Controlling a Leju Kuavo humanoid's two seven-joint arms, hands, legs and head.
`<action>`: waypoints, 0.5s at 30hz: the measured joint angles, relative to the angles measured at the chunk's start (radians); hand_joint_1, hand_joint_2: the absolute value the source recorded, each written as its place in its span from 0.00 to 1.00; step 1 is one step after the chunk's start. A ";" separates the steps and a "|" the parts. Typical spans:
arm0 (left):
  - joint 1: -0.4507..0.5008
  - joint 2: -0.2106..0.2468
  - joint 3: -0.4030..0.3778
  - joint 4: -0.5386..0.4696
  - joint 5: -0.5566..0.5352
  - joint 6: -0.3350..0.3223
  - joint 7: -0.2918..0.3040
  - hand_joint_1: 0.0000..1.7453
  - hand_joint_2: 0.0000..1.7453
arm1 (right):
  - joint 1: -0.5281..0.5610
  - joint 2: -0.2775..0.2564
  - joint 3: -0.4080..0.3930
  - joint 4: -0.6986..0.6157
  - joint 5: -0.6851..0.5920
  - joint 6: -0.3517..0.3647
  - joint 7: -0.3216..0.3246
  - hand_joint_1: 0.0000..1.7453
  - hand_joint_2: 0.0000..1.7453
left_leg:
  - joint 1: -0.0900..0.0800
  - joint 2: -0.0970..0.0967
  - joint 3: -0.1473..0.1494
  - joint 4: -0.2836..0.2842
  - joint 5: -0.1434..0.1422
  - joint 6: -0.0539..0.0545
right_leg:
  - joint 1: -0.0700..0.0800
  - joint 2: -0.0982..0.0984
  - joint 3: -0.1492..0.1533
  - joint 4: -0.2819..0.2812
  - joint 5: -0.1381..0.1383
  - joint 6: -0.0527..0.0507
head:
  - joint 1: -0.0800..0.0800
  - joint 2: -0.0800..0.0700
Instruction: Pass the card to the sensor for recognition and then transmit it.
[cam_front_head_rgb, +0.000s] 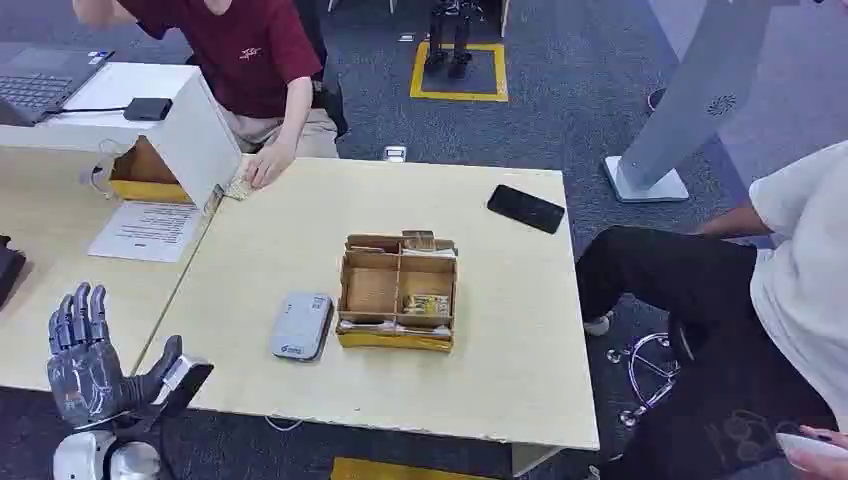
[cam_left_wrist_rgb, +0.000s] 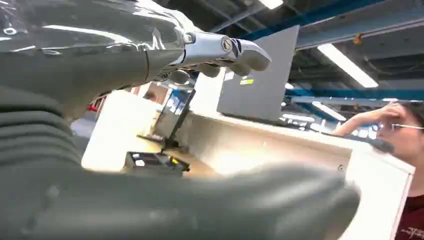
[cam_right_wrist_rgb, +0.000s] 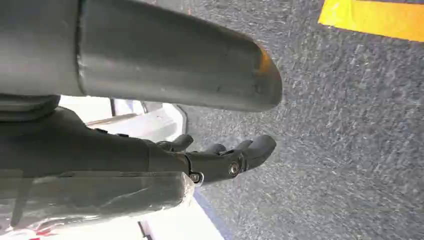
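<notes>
Looking from the head view, the left hand (cam_front_head_rgb: 85, 365) is seen raised at the table's (cam_front_head_rgb: 520, 380) near-left corner, fingers spread upward and nothing held. The cards (cam_front_head_rgb: 427, 304) are sitting in a compartment of the cardboard organizer (cam_front_head_rgb: 397, 292), with the grey sensor (cam_front_head_rgb: 301, 325) just beside it.

Left wrist view: the same hand (cam_left_wrist_rgb: 220, 50) is shown open and empty; a laptop (cam_left_wrist_rgb: 260, 80) is seen behind.

Right wrist view: the right hand (cam_right_wrist_rgb: 225, 160) hangs over carpet (cam_right_wrist_rgb: 350, 125), fingers probably loosely apart, nothing gripped, though it's a poor angle.

Risk: the thin card could be fumbled or several pinched together, since they lie flat in a tight compartment.
</notes>
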 joint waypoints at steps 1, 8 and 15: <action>0.010 0.012 -0.013 0.006 0.019 0.000 0.022 0.00 1.00 | 0.000 0.000 -0.003 0.000 0.009 0.000 -0.001 0.00 0.00 | 0.000 0.000 0.000 0.000 0.000 0.000 | 0.000 0.000 0.000 0.000 0.000 0.000 | 0.000 0.000; 0.047 0.105 -0.160 0.082 0.226 -0.047 0.048 0.00 1.00 | -0.002 0.000 -0.029 0.000 0.035 0.003 -0.008 0.00 0.00 | 0.000 0.000 0.000 0.000 0.000 0.000 | 0.000 0.000 0.000 0.000 0.000 0.000 | 0.000 0.000; 0.026 0.133 -0.285 0.143 0.247 -0.058 0.091 0.00 1.00 | -0.002 0.007 -0.029 0.000 0.080 0.019 0.000 0.00 0.00 | 0.000 0.000 0.000 0.000 0.000 0.000 | 0.000 0.000 0.000 0.000 0.000 0.000 | 0.000 0.000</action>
